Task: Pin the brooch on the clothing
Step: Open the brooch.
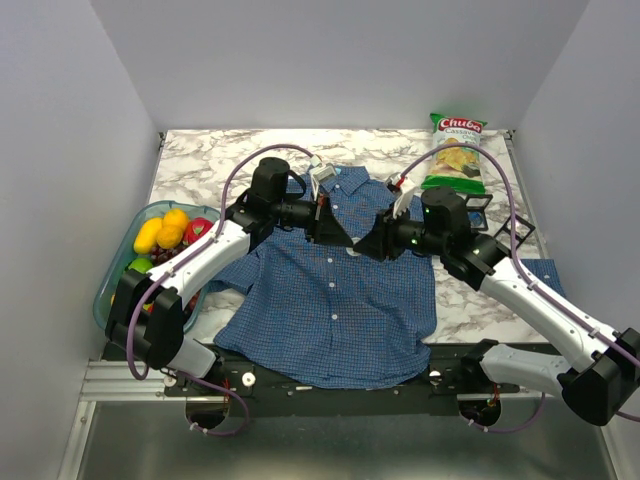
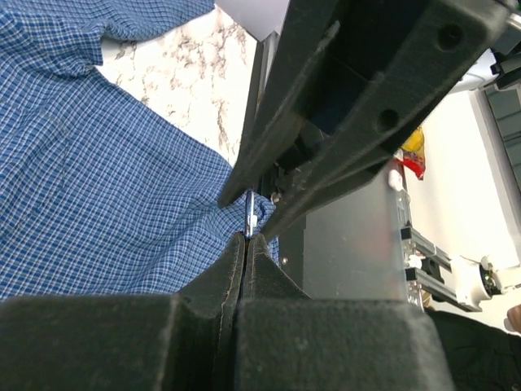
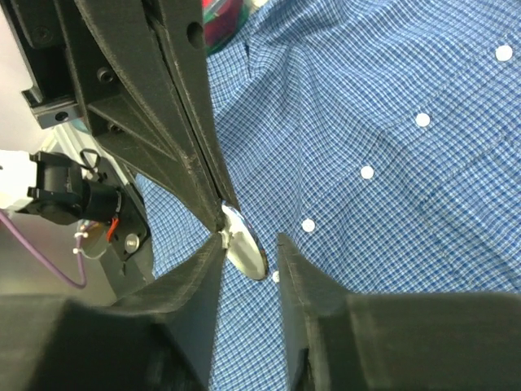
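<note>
My left gripper (image 2: 247, 238) is clamping shut on the edge of the brooch (image 3: 247, 252), a small, pale, shiny oval, and is holding it high over the shirt (image 1: 330, 320). My right gripper (image 3: 250, 240) is facing it from the right with its jaws standing apart, one finger on each side of the oval. One finger is lying just against the rim and the other is sitting clear of it, so that gripper is not gripping anything.

The shirt is lying spread on the bench (image 1: 200, 160), collar at the far side and hem at the near edge. My two grippers are meeting over its upper chest, just beside the row of white buttons (image 3: 366, 172). The brooch is not touching the cloth.

I am judging this to be a handover in the air: the brooch is being presented to my right gripper but is not yet fastened. The next move is calling for my right gripper to close on the oval while the left one steadies it. Then the pin is going to need driving through a pinch of cloth, slowly, since thin fabric is likely to slide or bunch rather than take the point.
</note>
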You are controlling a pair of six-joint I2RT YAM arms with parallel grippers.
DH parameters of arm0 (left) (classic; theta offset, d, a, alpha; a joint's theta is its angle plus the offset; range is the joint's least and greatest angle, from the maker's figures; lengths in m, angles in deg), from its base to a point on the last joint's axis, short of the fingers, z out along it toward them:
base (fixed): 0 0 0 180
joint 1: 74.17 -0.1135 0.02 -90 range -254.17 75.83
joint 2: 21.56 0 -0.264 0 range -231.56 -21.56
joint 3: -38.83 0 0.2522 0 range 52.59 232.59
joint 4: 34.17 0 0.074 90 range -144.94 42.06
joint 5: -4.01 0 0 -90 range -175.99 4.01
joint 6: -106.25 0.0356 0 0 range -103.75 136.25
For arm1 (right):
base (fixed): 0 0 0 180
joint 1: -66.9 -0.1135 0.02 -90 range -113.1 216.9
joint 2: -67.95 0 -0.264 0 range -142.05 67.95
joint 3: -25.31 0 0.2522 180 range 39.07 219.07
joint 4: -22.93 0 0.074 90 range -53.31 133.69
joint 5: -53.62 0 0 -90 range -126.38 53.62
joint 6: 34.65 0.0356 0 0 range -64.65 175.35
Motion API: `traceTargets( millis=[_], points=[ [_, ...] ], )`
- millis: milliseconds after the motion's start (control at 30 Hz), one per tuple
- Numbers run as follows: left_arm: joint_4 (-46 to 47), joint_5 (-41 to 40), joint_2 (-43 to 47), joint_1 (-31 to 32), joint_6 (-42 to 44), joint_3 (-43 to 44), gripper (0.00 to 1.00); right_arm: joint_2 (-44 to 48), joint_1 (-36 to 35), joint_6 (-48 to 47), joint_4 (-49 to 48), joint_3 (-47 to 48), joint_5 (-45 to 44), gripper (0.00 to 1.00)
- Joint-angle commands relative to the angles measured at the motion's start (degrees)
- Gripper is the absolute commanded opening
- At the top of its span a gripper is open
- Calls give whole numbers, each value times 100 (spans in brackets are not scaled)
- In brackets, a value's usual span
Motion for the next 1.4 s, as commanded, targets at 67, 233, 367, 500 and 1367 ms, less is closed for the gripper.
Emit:
traceTargets(
  millis=[67,233,367,500,1367],
  points=[
    [-443,-117,-26,52,380,212,0,286,-12,-31,244,113,-237,56],
    [-425,-47,-8,52,407,212,0,506,-12,-198,403,219,-351,63],
    [-251,198,27,70,336,168,0,462,-20,-277,552,272,-325,63],
    [-135,410,88,175,336,142,0,366,-3,-304,544,298,-132,62],
    [-311,349,185,307,591,177,0,181,-12,-286,465,202,580,32]
  ],
)
